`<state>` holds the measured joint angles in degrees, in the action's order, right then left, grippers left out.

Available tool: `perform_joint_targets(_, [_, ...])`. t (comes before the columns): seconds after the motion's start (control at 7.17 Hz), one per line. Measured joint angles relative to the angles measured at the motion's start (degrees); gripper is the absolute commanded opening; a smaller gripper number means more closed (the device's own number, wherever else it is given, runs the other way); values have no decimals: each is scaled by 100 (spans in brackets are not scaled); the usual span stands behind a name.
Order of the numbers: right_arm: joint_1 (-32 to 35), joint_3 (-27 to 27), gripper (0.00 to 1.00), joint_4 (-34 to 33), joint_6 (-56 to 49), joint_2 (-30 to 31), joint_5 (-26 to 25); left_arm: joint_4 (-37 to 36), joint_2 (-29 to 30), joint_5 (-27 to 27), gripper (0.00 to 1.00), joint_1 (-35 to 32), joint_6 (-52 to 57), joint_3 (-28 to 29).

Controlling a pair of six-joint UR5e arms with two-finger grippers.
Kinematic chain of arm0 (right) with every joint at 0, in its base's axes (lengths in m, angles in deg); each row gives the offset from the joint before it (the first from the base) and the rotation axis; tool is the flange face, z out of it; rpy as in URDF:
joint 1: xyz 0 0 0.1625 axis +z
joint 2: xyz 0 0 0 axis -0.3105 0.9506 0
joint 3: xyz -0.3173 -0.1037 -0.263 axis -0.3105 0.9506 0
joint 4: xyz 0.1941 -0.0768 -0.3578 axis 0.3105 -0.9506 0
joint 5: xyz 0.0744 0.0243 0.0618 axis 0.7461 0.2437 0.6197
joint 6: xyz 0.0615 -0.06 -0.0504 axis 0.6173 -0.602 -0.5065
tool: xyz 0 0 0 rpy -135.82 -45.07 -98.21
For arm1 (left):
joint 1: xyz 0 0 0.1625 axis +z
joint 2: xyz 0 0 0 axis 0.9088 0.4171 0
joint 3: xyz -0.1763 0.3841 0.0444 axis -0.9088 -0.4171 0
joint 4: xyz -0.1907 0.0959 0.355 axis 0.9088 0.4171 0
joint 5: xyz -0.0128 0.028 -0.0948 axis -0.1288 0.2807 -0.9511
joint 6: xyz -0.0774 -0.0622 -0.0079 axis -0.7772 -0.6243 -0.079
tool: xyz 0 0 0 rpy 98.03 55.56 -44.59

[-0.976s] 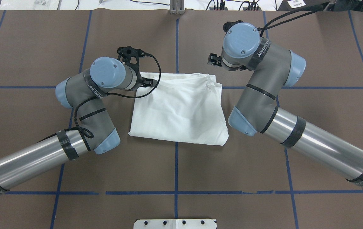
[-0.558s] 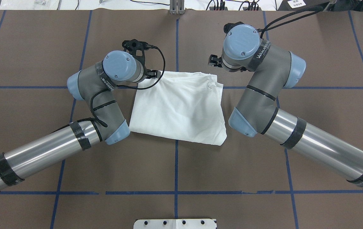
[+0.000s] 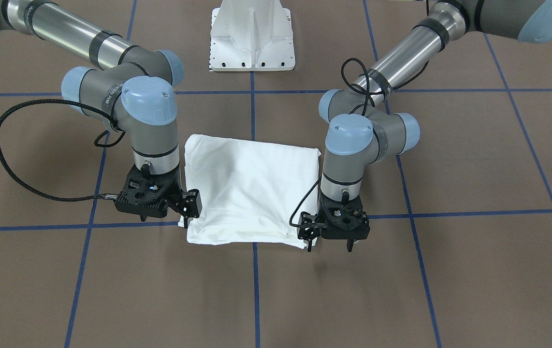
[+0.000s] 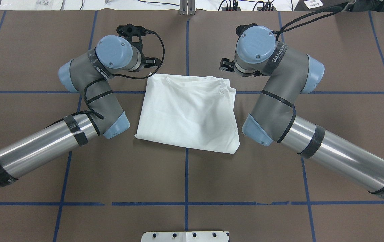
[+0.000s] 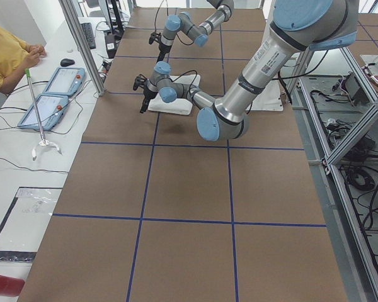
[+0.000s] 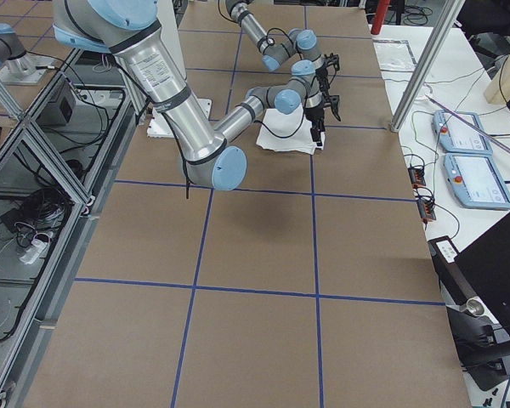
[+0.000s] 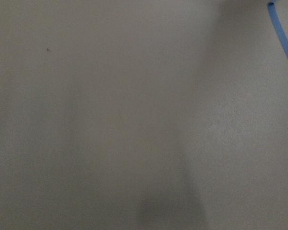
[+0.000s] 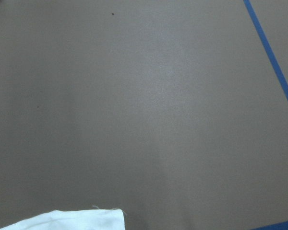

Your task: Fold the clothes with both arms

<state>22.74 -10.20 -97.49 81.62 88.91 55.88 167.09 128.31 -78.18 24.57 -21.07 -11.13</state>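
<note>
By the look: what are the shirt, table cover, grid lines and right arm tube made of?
Shirt: soft cloth, likely cotton, matte white; it creases and lies in limp folds.
Table cover: matte brown sheet, paper or felt-like; no glare, can't tell which.
Grid lines: probably blue tape; the edges are slightly uneven.
Right arm tube: bare metal, likely aluminium; bright streaked sheen.
</note>
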Motion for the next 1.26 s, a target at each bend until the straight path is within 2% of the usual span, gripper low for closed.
perform_joint_targets(0.14, [118, -230, 100, -33, -144, 133, 388, -327, -366, -164, 100, -26, 227, -801])
perform_joint_targets(0.42, [516, -956, 100, -97, -752, 719, 1201, -1471, -1300, -510, 100, -112, 802, -2949])
perform_joint_targets(0.7, [1346, -1681, 100, -455, -2055, 1562, 2085, -2386, -2221, -1047, 100, -490, 1662, -4639])
perform_joint_targets(0.84, [1851, -1953, 100, -782, -3003, 1973, 2415, -2573, -2659, -1456, 100, -901, 2326, -5064])
perform_joint_targets(0.98, [2451, -2113, 100, -1064, -4155, 2424, 2716, -2644, -3125, -2011, 100, -1505, 3172, -5249])
perform_joint_targets(1.26, [3577, -2156, 100, -1262, -6266, 3358, 3163, -2645, -4064, -3078, 100, -2823, 4244, -5290])
